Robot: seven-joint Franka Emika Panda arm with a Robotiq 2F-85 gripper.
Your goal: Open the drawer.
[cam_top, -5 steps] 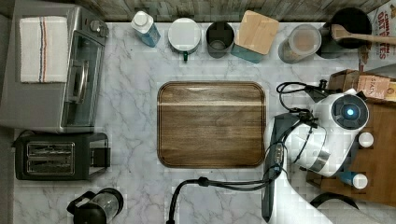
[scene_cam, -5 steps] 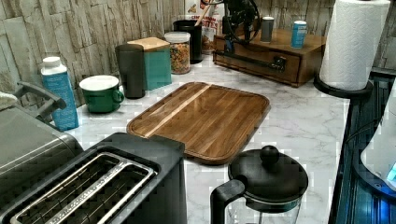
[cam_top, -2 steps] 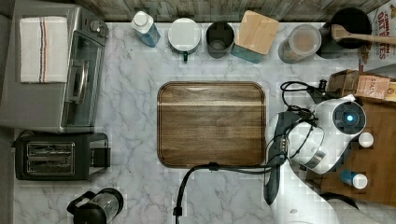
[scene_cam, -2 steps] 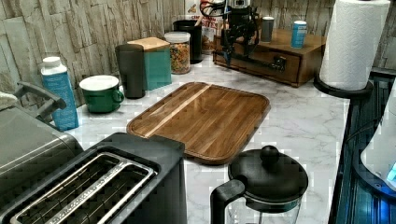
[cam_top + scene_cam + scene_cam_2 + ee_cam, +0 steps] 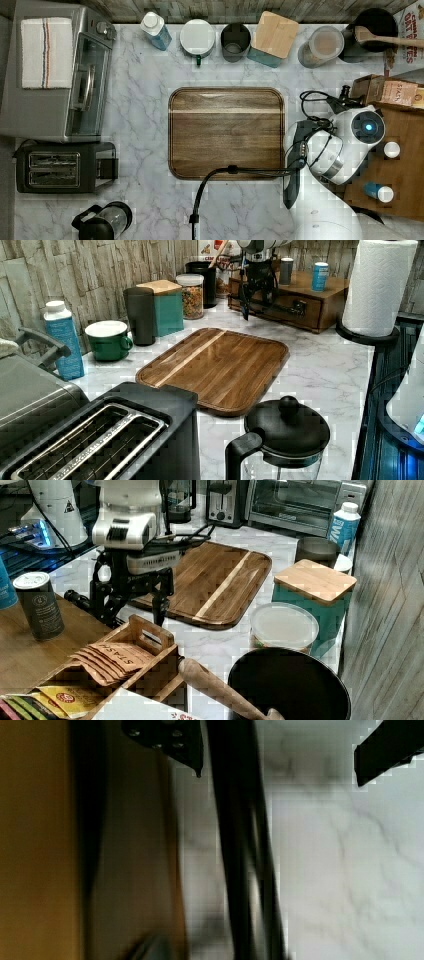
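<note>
The drawer (image 5: pixel 314 316) sits in the front of a low wooden cabinet (image 5: pixel 405 175) and looks flush with it. Its long black bar handle (image 5: pixel 280 308) (image 5: pixel 292 172) (image 5: pixel 240 850) runs along the front. My gripper (image 5: pixel 254 296) (image 5: pixel 134 607) (image 5: pixel 277 755) hangs over this handle, open. In the wrist view one finger (image 5: pixel 172 740) is on the drawer-front side of the bar and the other finger (image 5: pixel 385 750) is over the marble, with the bar between them and no visible contact. In the top view the arm covers the gripper.
A wooden cutting board (image 5: pixel 226 132) lies on the marble just in front of the cabinet. Two small cans (image 5: pixel 39 605) and a tea box (image 5: pixel 125 655) stand on the cabinet. A paper towel roll (image 5: pixel 377 285), jars and a black cable (image 5: pixel 220 175) are nearby.
In the left view my gripper has come down from above the cabinet to the level of the handle. The drawer has not moved.
</note>
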